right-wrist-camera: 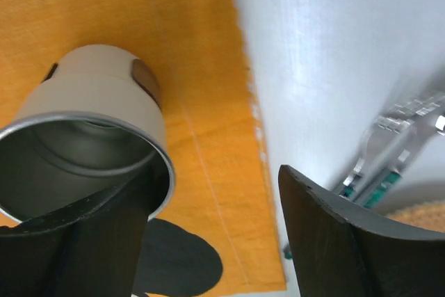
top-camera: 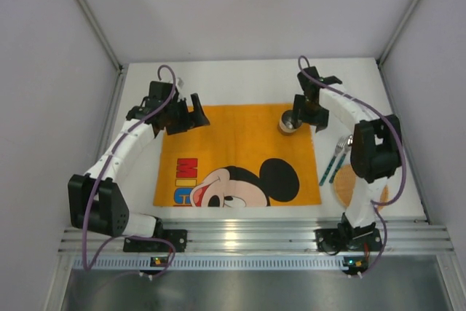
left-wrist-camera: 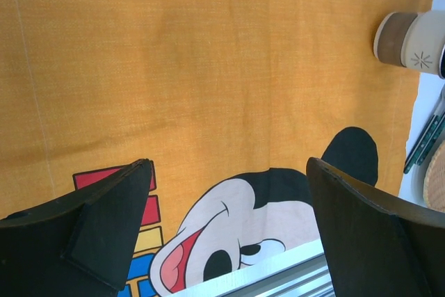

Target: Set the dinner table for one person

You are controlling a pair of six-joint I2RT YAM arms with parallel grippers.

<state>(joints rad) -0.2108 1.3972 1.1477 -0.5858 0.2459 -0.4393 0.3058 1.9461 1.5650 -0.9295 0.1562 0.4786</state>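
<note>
Desk (top-camera: 240, 81), white, lies under both arms and carries an orange mat (top-camera: 240, 143). Left gripper (left-wrist-camera: 229, 165) hangs fully spread above the mat and holds nothing. Right gripper (right-wrist-camera: 212, 179) is parted wide and empty. A metal cup (right-wrist-camera: 97, 95) stands upright on the mat's far right corner, just beside one finger.

1 table (top-camera: 240, 81), 1 orange mat (top-camera: 233, 140), 1 cup (top-camera: 290, 122), 2 utensils (top-camera: 338, 152) w/ teal handles, 1 woven plate (top-camera: 344, 178).
</note>
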